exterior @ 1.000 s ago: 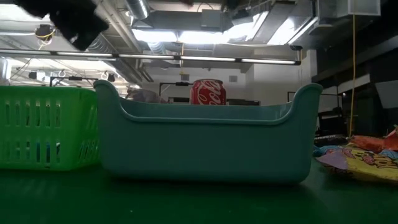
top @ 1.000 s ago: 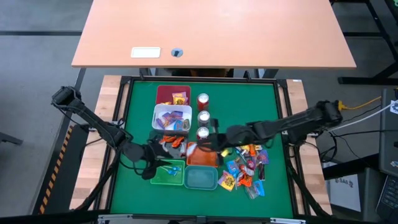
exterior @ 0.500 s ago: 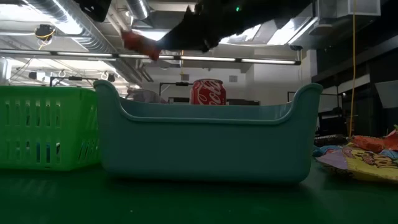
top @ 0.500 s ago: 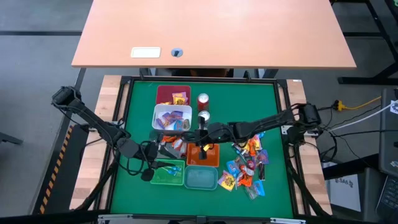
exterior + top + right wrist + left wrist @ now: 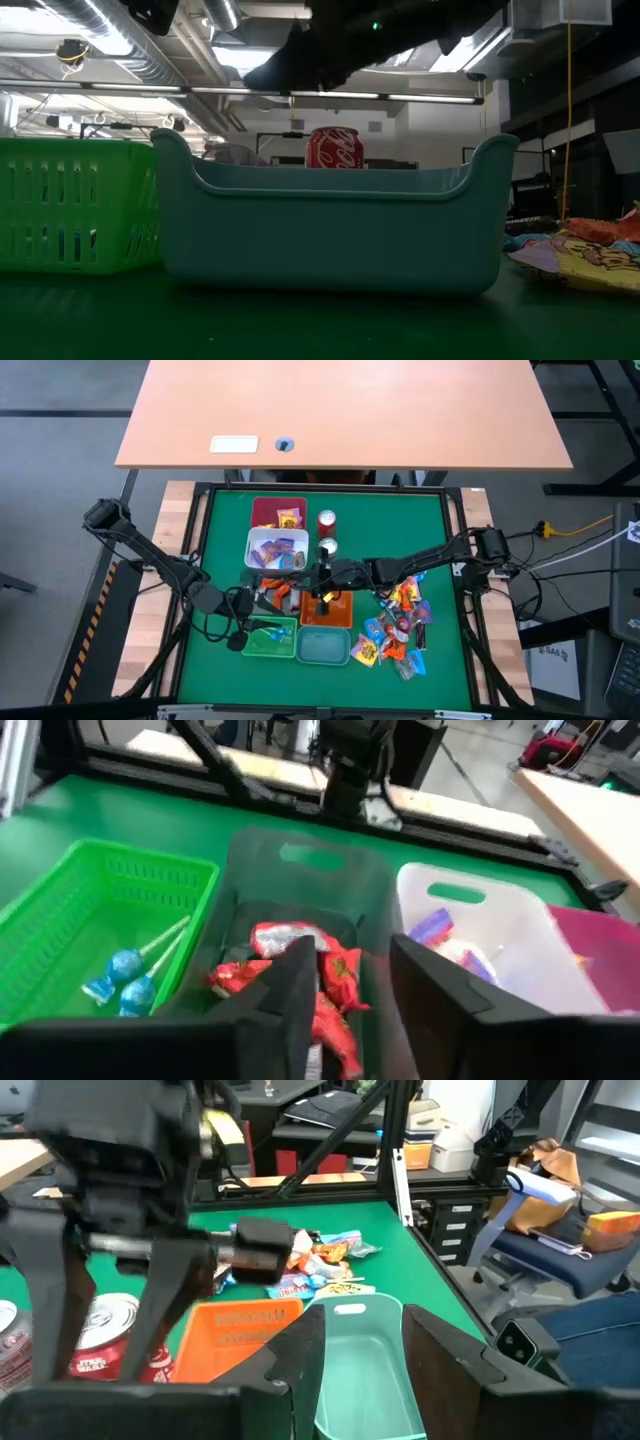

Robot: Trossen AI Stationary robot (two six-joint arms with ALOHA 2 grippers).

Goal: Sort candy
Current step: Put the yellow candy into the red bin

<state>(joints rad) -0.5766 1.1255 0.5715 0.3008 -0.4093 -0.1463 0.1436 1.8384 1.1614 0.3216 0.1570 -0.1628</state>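
A heap of wrapped candy (image 5: pixel 395 630) lies at the table's right. My right gripper (image 5: pixel 312 586) reaches across from the right and hovers open above a dark bin (image 5: pixel 300 870) that holds red-wrapped candy (image 5: pixel 300 960). Nothing sits between its fingers (image 5: pixel 285 990). A green bin (image 5: pixel 100 910) beside it holds two blue lollipops (image 5: pixel 125 975). My left gripper (image 5: pixel 240 628) stands open at the green bin's left end (image 5: pixel 250 640). In its wrist view, my left gripper (image 5: pixel 365 1360) shows the teal bin (image 5: pixel 355 1350) between its fingers.
A maroon bin (image 5: pixel 278 512), a white bin (image 5: pixel 276 548), an orange bin (image 5: pixel 328 608) and the teal bin (image 5: pixel 322 647) crowd the table's middle. Three cans (image 5: pixel 326 523) stand beside them. My right arm (image 5: pixel 420 563) spans the table above the candy heap.
My right gripper has gone toward the table's left edge, from above the orange bin to above the dark bin. Half a second ago a red candy showed at its tips in the low view; now it is gone from there, let go.
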